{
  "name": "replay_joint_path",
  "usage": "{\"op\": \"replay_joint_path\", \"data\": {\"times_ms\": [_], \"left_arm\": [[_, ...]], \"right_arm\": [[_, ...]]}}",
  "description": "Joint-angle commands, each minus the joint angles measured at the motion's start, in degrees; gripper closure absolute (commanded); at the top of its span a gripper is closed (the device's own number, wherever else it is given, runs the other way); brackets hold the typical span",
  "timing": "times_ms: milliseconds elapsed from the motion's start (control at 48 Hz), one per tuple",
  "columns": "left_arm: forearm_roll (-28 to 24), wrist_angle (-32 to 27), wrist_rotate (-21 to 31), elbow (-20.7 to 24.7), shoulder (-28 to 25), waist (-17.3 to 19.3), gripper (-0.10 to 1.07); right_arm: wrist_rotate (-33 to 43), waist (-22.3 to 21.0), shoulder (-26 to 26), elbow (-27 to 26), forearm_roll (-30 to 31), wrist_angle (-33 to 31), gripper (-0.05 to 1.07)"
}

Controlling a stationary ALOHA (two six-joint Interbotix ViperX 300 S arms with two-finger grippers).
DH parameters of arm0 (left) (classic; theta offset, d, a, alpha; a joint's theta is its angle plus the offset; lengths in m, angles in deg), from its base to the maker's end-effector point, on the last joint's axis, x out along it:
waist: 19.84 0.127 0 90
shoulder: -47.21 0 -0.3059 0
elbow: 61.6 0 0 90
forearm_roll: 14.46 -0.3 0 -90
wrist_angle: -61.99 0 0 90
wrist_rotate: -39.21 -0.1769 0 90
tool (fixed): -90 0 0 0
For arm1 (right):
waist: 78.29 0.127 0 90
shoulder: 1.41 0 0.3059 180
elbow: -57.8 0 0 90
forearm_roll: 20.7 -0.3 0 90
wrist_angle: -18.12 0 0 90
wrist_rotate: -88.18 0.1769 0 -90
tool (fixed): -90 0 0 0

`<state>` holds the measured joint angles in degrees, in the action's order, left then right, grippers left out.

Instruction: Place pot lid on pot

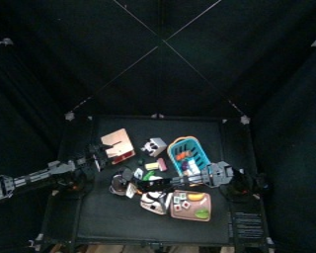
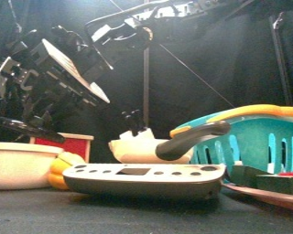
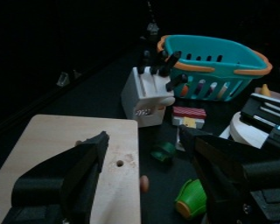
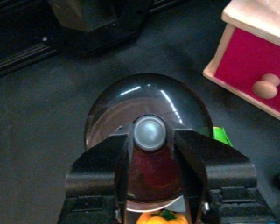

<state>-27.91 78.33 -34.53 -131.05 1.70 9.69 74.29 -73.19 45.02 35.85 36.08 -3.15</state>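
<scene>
Pot lid (image 4: 149,101) sits between the jaws of the right gripper (image 4: 154,153). They stand fairly wide and, as far as the right wrist view shows, bear on the lid's knob from both sides, so I judge it held. Its grey knob (image 4: 150,131) faces the wrist camera, midway between the jaws.

The main risk is that grip: a smooth, round knob pinched between the fingertips could slide out if the wrist tilts or the arm moves sharply, and the lid would drop among the clutter. A second risk is a skewed landing. If the lid meets the cream pot (image 2: 21,166) off-centre or tilted, it could perch on one edge and slip off on release.

A small green piece (image 4: 220,134) lies on the surface just beside the lid. The red box (image 4: 265,61) with its wooden knob is near too, so a wide swing might clip it.

Farther out stand the knife block (image 3: 149,87) and the teal basket (image 3: 219,61). The left gripper (image 3: 149,162) rests apart with its jaws spread, over a wooden board (image 3: 60,157).
</scene>
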Motion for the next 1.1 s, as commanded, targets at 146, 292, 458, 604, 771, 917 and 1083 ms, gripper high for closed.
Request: {"op": "replay_joint_path", "data": {"times_ms": [146, 292, 458, 604, 771, 917, 1083], "left_arm": [[0.09, 0.18, -0.09, 0.70, -0.26, -0.09, -0.01], [0.09, 0.18, -0.09, 0.70, -0.18, -0.09, -0.01], [0.09, 0.18, -0.09, 0.70, -0.18, -0.09, -0.01], [0.18, 0.18, -0.09, 0.70, -0.26, -0.09, -0.01], [0.09, 0.18, -0.09, 0.62, -0.26, -0.09, -0.01], [0.09, 0.18, -0.09, 0.62, -0.26, -0.09, -0.01], [0.09, 0.18, -0.09, 0.62, -0.18, -0.09, -0.01]], "right_arm": [[-1.58, -0.18, 3.78, -1.67, -3.08, -0.97, 0.43], [-5.45, -0.09, 3.60, -2.11, -6.33, -2.90, 0.43], [-9.93, -0.09, 2.72, -3.96, -9.84, -2.99, 0.43], [-11.51, -0.09, 1.93, -5.54, -11.16, -2.99, 0.43], [-13.97, 0.00, 0.62, -6.68, -13.97, -3.34, 0.43], [-14.59, -0.09, -0.26, -6.77, -15.56, -3.34, 0.43], [-14.59, 0.00, -0.62, -6.68, -15.82, -3.34, 0.43]]}}
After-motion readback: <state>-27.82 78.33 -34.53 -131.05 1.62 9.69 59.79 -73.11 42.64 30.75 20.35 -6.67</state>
